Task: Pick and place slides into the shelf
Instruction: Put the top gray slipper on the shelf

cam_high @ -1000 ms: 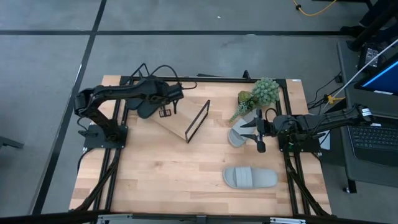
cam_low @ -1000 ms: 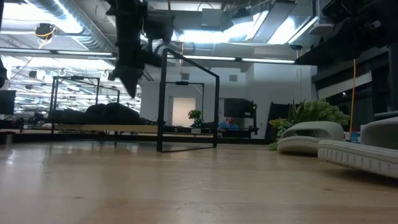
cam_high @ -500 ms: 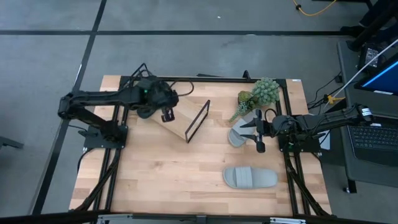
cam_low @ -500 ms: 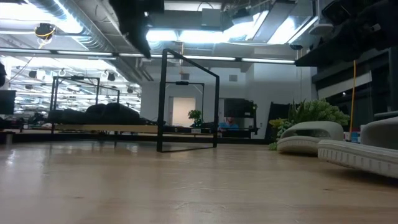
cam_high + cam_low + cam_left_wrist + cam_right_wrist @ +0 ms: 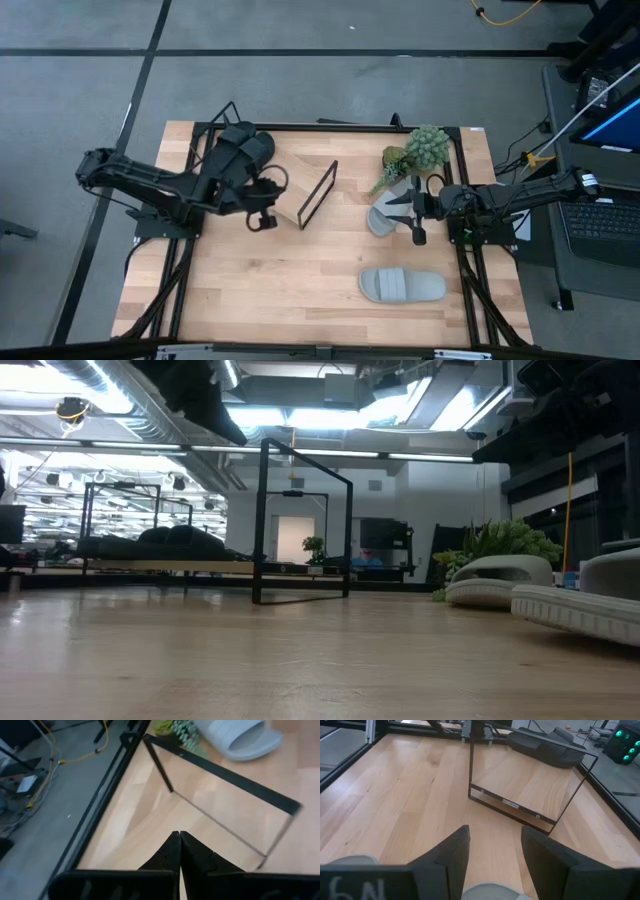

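The shelf is a light plank with black wire end loops, set at a slant on the table's far left. Two black slides lie side by side on its far end and show in the low view as black slides. One grey slide lies sole-down by the plant, another grey slide nearer the near edge. My left gripper is shut, raised over the shelf's near-left side. My right gripper is open, raised over the first grey slide.
A potted plant stands at the far right, close to the grey slide. A black frame runs around the tabletop's edges. Bare wood lies across the table's near middle. A laptop sits off the right side.
My left gripper has drawn back from the black slides on the shelf toward the near edge and has risen, leaving the low view at its top. Both black slides now show uncovered on the shelf. My right arm has kept still.
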Tool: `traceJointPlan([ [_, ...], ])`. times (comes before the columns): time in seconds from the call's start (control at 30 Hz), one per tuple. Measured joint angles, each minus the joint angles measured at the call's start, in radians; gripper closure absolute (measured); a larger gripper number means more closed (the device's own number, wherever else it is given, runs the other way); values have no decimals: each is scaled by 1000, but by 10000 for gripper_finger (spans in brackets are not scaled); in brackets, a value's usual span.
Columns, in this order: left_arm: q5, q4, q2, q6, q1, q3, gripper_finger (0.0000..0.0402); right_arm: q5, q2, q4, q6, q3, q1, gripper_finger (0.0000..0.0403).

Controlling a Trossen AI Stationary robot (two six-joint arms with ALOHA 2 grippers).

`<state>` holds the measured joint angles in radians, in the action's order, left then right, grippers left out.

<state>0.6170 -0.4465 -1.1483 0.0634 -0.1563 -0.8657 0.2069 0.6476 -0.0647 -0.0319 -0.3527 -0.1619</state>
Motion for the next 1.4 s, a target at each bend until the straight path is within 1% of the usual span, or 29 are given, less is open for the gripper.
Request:
traceJointPlan([
  [0.13,-3,125,52,27,-41,118,402,0,0,0,2,0,0,223],
  [0.23,-4,187,81,43,-70,181,401,0,0,0,30,0,0,223],
  [0.47,-7,242,104,105,-139,274,401,1,0,4,80,0,0,223],
  [0.57,-33,243,104,129,-174,289,402,2,0,41,80,0,0,223],
  [0.67,-59,242,104,154,-217,294,401,2,1,29,80,-24,0,223],
  [0.77,-60,243,104,167,-265,294,402,2,0,-10,80,-60,0,223],
  [0.87,-61,243,104,189,-310,294,401,5,1,-94,99,-93,0,223],
  [0.93,-63,243,104,203,-337,294,402,9,0,-147,133,-112,0,223],
  [1.1,-110,246,104,219,-385,294,402,10,0,-265,233,-130,17,223],
  [1.3,-114,246,104,219,-394,294,402,9,0,-401,394,-130,65,223],
  [1.4,-114,246,104,218,-394,294,402,-33,0,-452,469,-130,100,223],
])
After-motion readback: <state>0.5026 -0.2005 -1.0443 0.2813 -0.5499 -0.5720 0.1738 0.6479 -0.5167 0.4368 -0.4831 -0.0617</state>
